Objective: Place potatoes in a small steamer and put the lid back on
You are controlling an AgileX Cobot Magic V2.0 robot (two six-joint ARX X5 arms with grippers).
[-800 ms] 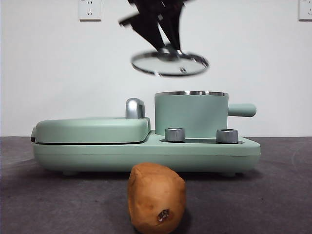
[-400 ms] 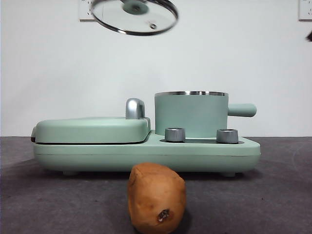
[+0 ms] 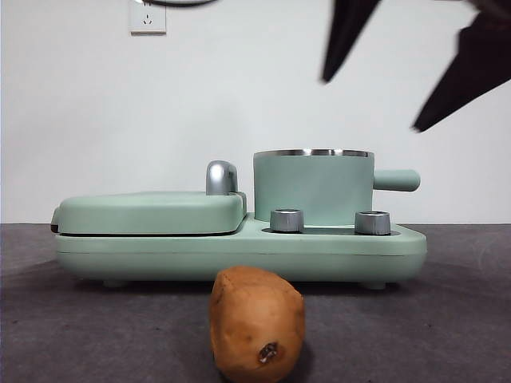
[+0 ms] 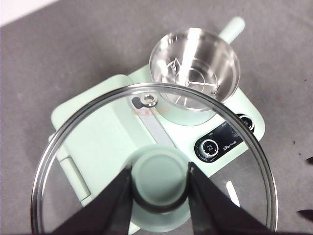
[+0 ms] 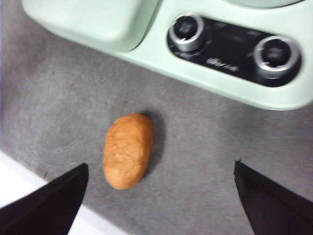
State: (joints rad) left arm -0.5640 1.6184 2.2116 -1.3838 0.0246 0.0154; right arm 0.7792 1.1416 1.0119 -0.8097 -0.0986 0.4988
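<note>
The tan-brown potato [image 3: 257,323] [image 5: 128,151] lies on the grey table in front of the appliance. My right gripper [image 5: 160,165] [image 3: 372,104] hangs open high above it, and the potato sits nearer one jaw. The small steamer [image 3: 313,185] [image 4: 195,68] stands uncovered on the appliance's right side, with a steel rack showing inside. My left gripper [image 4: 159,169] is shut on the green knob of the glass lid [image 4: 98,105], held high above the griddle side. Only a sliver of the lid [image 3: 180,2] shows at the front view's top edge.
The mint-green appliance base [image 3: 239,251] carries two steel dials [image 3: 287,220] [image 3: 372,223] and a flat griddle cover [image 3: 152,212] with a steel handle [image 3: 221,177]. White wall with sockets [image 3: 147,16] behind. In the right wrist view the table's front edge [image 5: 29,176] runs just past the potato.
The lid has risen up and to the left, almost leaving the front view. The right gripper's open jaws have come into that view at the top right. The potato and the steamer have not moved.
</note>
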